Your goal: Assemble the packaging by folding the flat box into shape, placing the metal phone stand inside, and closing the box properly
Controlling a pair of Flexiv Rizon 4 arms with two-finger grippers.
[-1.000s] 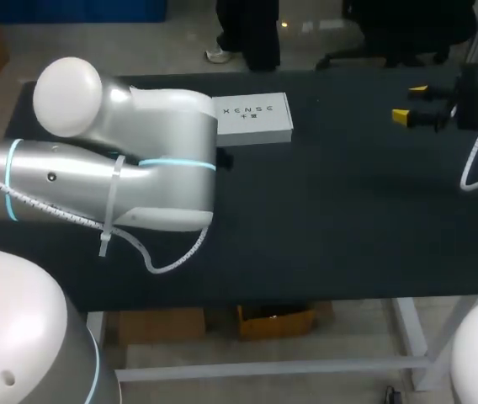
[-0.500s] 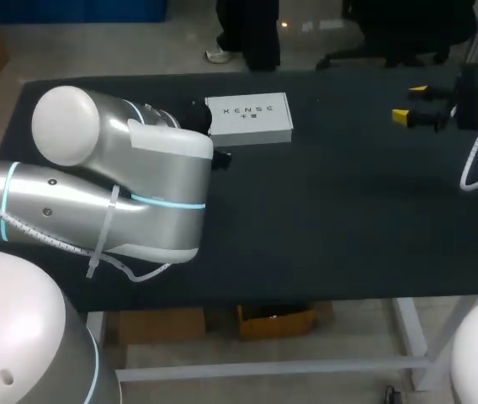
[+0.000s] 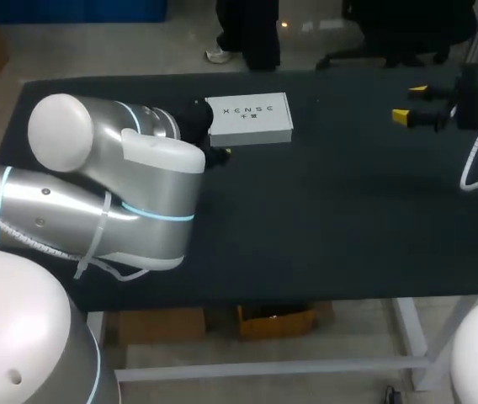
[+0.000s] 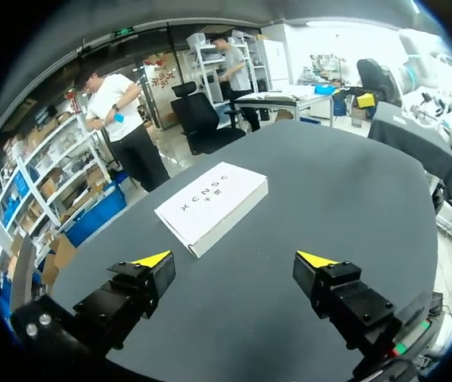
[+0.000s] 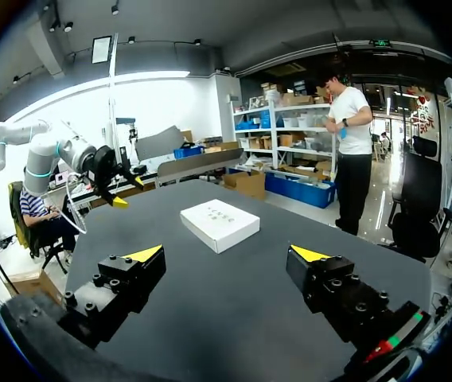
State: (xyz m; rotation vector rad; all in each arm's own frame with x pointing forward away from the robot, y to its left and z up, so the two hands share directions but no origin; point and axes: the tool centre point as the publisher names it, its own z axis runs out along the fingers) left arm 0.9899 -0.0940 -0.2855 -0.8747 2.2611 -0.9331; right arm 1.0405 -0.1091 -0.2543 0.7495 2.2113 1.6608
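The left arm (image 3: 113, 202) is seen over the left half of the table (image 3: 323, 227), with its wrist close to the left end of the white box (image 3: 249, 118). The box lies flat and closed on the far middle of the table, printed face up. In the left wrist view, the left gripper (image 4: 234, 259) is held with its fingers spread wide and nothing between them. There the box is found just ahead of the gap and is touched by neither tip. At the far right of the table, the right gripper (image 3: 409, 102) is likewise spread wide and grips nothing. It is well apart from the box, which is seen farther ahead of its fingers in the right wrist view.
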